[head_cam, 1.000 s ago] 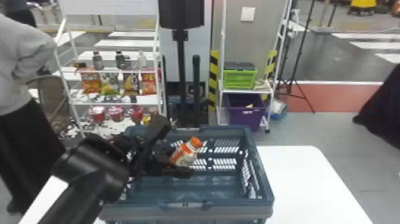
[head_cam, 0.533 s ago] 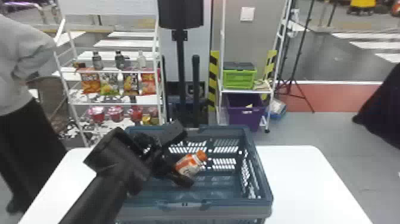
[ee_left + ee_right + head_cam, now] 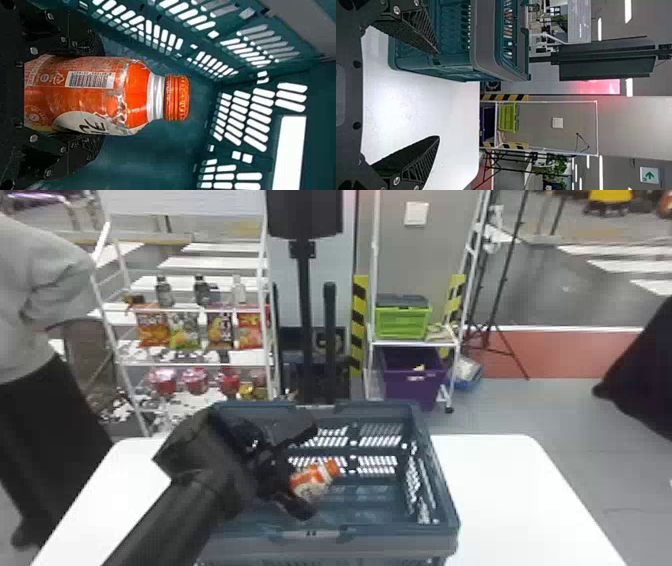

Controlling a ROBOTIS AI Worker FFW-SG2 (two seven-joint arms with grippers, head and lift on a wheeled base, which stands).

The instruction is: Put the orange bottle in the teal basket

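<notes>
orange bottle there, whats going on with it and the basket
A robot's left gripper has its fingers shut around the orange bottle, which lies tilted within the outline of the basket, cap pointing away from the fingers. The bottle has not been let go yet, and I can't tell whether it touches the basket's bottom. The right gripper is open and holds nothing, with the white table and the outside of the basket in its wrist view.
</notes>
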